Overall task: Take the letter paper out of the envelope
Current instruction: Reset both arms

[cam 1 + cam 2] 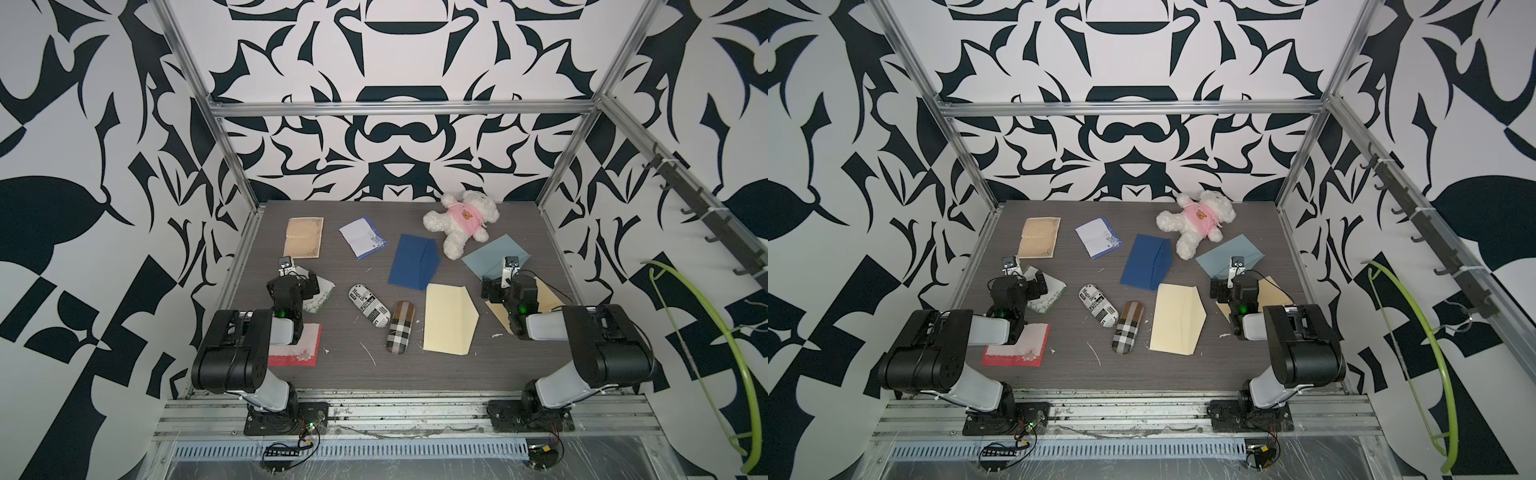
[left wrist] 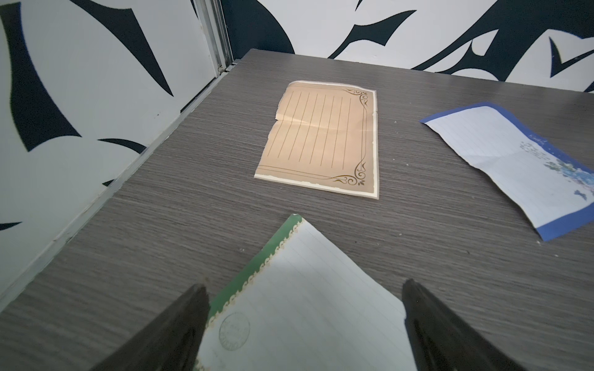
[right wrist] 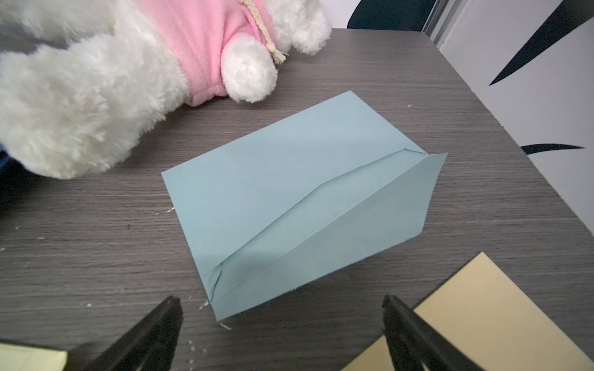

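Two spread, empty grippers: left gripper (image 2: 304, 287), right gripper (image 3: 281, 302).
Near the right one the pale blue envelope (image 3: 273, 167) lies flap-open, no letter paper showing; a pinch could catch the pocket wall or skid it into the teddy bear (image 3: 96, 96).
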{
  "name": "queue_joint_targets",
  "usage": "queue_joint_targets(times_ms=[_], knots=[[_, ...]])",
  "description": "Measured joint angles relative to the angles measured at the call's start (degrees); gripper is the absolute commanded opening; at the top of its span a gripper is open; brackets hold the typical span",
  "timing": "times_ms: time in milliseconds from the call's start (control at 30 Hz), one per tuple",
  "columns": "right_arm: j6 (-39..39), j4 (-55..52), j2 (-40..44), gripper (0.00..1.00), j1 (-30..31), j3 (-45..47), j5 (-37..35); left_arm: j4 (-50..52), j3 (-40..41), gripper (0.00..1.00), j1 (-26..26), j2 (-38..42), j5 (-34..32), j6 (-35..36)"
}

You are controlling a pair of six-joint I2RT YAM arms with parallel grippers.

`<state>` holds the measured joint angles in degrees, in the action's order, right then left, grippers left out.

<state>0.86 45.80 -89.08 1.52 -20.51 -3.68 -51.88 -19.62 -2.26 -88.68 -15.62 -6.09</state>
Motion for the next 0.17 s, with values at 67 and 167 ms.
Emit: queue_joint_targets(times_ms=[67, 167], knots=[[-0.02, 0.0, 0.0, 0.99, 0.0, 0.0, 0.0, 0.09, -0.13, 0.99, 0.0, 0.0, 0.0, 0.0], [0.0, 0.0, 0.0, 0.99, 0.0, 0.0, 0.0, 0.07, -0.22, 0.99, 0.0, 0.0, 0.0, -0.02]])
